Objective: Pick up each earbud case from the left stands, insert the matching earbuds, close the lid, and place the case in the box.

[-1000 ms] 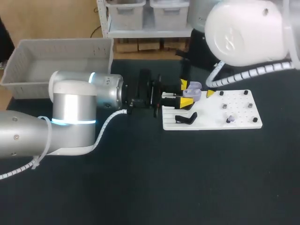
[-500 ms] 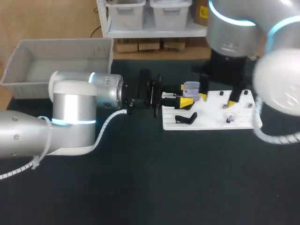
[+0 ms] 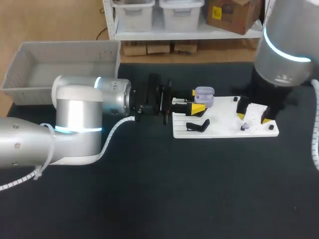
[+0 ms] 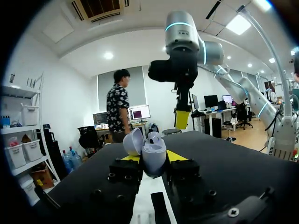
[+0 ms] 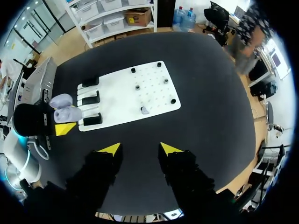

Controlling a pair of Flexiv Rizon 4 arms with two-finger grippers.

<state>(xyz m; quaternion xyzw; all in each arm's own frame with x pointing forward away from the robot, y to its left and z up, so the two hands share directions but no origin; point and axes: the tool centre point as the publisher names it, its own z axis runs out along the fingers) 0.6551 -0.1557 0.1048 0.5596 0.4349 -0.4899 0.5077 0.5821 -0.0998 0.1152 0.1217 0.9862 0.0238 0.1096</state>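
A lilac earbud case (image 3: 204,96) with its lid tipped open sits between the yellow fingertips of my left gripper (image 3: 197,101), which is shut on it just above the left end of the white board (image 3: 224,127). In the left wrist view the case (image 4: 153,156) fills the left gripper (image 4: 153,161), and its lid (image 4: 132,141) leans to one side. One lilac earbud (image 3: 244,127) sits on a peg at the board's right part. My right gripper (image 3: 253,118) hangs high over that area, open and holding nothing. From its wrist view the right gripper (image 5: 139,149) looks down on the earbud (image 5: 145,110) and the case (image 5: 65,113).
A grey bin (image 3: 30,79) stands at the back left of the dark table. Black stands (image 5: 92,99) line the board's left edge, and another (image 3: 198,126) lies near its front. Small black pegs (image 3: 271,127) dot the board's right half.
My right arm has swung from the back over to above the board's right part, and its fingers have narrowed. The left arm and the case have kept still.
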